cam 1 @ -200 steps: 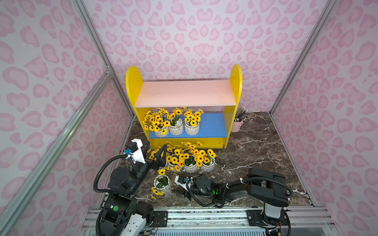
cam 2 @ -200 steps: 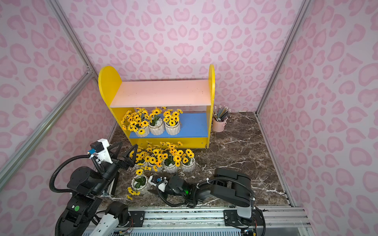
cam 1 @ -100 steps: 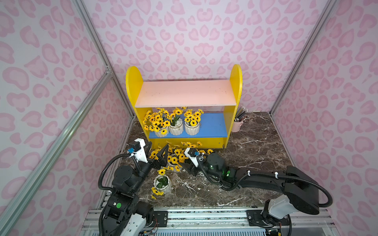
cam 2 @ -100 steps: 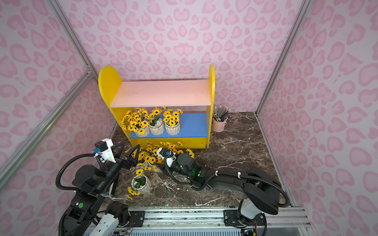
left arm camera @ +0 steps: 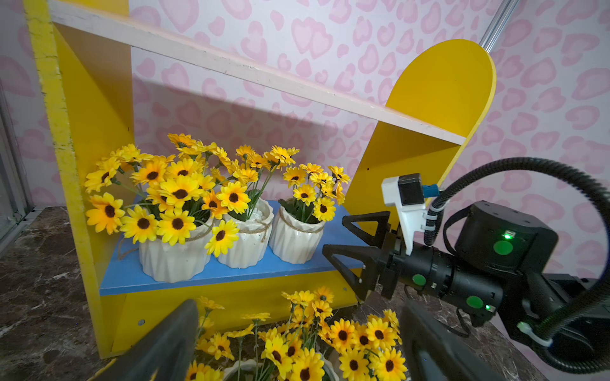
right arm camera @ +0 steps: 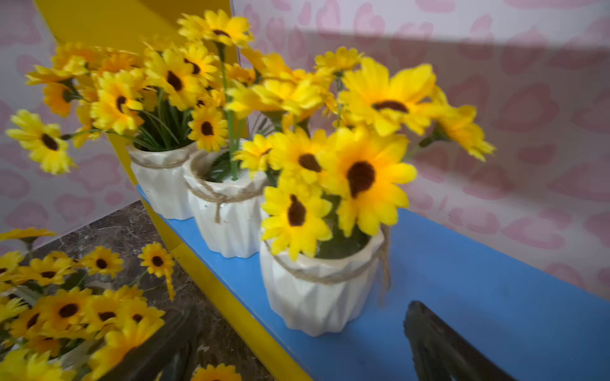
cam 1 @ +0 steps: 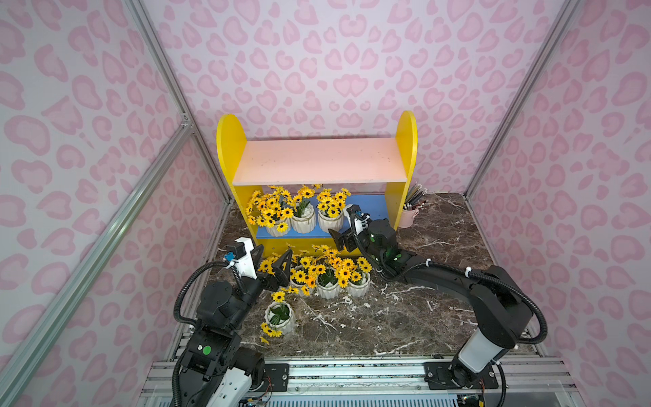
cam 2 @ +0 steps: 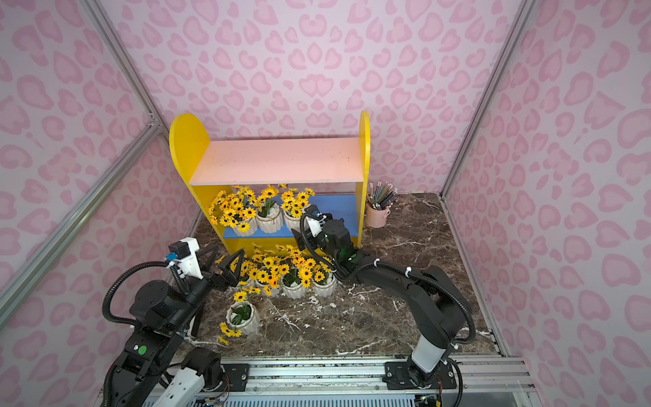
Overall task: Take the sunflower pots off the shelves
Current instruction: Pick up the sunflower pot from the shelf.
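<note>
Blue board (cam 1: 377, 206) of the shelves (cam 1: 405, 141) holds three sunflower pots (cam 1: 303, 220); right pincer (left arm camera: 335, 235) spread, empty, beside the end pot (cam 1: 330, 221); left pincer (cam 1: 273, 259) spread, empty, near bench pots (cam 1: 327, 287)

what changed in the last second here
The right pincer swung from the front, beside the lone pot, out to the blue board, opening wide on the way. It now sits next to the rightmost shelf pot, holding nothing. The left pincer barely moved, still open. All pots stayed put.
</note>
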Action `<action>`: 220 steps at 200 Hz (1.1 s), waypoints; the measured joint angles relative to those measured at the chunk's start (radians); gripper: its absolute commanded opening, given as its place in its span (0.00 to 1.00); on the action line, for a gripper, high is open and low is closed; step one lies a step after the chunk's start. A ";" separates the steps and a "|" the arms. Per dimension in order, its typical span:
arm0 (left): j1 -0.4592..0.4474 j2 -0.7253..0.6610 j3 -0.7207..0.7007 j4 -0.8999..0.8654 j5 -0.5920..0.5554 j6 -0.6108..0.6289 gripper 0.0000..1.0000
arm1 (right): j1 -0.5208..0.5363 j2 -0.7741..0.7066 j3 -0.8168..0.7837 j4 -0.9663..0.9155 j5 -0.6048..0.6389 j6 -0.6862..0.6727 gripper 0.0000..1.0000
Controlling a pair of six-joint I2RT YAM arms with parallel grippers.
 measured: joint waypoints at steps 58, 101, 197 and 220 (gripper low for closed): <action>0.000 0.004 -0.001 0.000 -0.001 0.000 0.97 | -0.062 0.100 0.059 0.088 -0.127 0.005 0.99; 0.000 0.013 -0.001 0.000 -0.004 0.001 0.97 | -0.095 0.162 0.079 0.141 -0.196 0.005 0.99; 0.000 0.026 -0.003 0.000 -0.004 0.004 0.97 | -0.119 0.269 0.157 0.256 -0.353 -0.014 0.98; 0.000 0.030 -0.003 0.001 -0.004 0.011 0.97 | -0.119 0.301 0.194 0.264 -0.361 -0.022 0.99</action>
